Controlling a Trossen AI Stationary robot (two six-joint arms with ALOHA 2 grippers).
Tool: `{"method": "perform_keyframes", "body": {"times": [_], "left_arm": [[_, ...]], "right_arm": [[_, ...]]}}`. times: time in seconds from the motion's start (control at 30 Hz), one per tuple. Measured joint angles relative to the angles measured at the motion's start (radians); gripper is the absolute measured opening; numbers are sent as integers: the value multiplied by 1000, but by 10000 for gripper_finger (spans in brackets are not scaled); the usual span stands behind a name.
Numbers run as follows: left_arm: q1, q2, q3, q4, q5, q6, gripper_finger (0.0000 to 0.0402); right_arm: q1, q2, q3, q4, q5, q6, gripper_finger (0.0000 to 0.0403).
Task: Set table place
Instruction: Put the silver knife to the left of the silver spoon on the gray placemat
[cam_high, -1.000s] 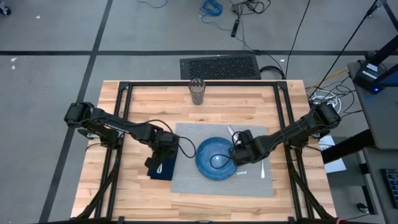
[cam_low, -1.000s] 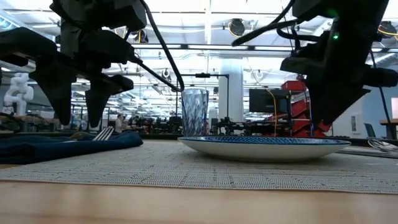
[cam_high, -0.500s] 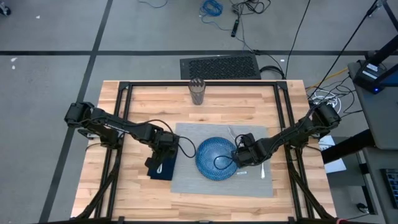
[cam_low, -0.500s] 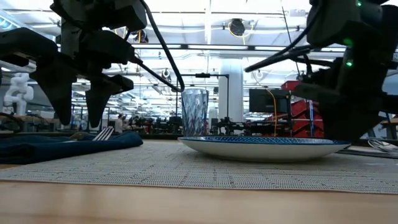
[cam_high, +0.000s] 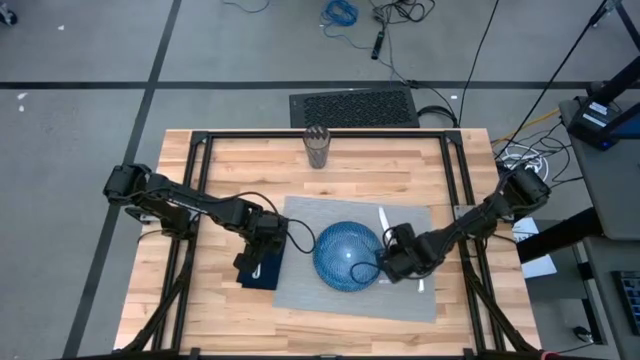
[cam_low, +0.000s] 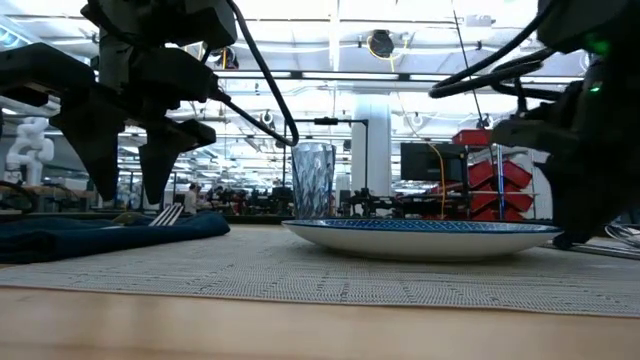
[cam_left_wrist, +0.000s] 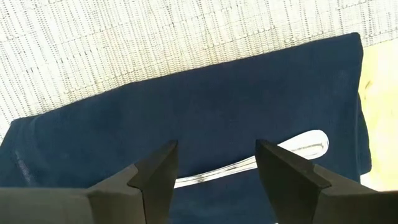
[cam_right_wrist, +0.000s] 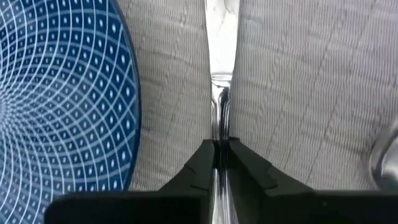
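- Right gripper (cam_right_wrist: 221, 163) has its dark fingers pinched tight on the handle of a silver knife (cam_right_wrist: 221, 59), which lies flat on the grey placemat (cam_right_wrist: 298, 93); the blade points away from the wrist.
- Plate (cam_right_wrist: 59, 93), round and blue with a white lattice pattern, sits just beside the knife on the same mat, not touching it.
- Curved piece of another silver utensil (cam_right_wrist: 384, 158) shows at the frame's edge on the knife's far side; which utensil it is cannot be told.
- Seen from above, the right gripper (cam_high: 392, 262) is low over the mat beside the plate (cam_high: 346, 256), with the knife (cam_high: 383, 218) stretching toward the table's far edge.
- Left gripper (cam_left_wrist: 216, 163) hovers with its fingers about half open and nothing between them, above a navy napkin (cam_left_wrist: 186, 118) bearing a silver utensil (cam_left_wrist: 261, 160).
- That napkin (cam_high: 259, 268) lies at the placemat's (cam_high: 300, 285) left edge.
- Glass tumbler (cam_high: 317, 147) stands near the far edge of the wooden table (cam_high: 230, 165), well apart from the mat.
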Motion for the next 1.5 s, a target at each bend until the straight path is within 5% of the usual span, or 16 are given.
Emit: {"method": "perform_keyframes", "body": {"times": [0.67,1.1,1.5], "left_arm": [[0,0,0,0,0,-8,199],[0,0,0,1,0,-9,199],[0,0,0,13,-1,-9,199]], "right_arm": [[177,56,39,16,7,273,11],[136,194,243,-168,-35,281,1],[125,209,282,-228,30,269,1]]}}
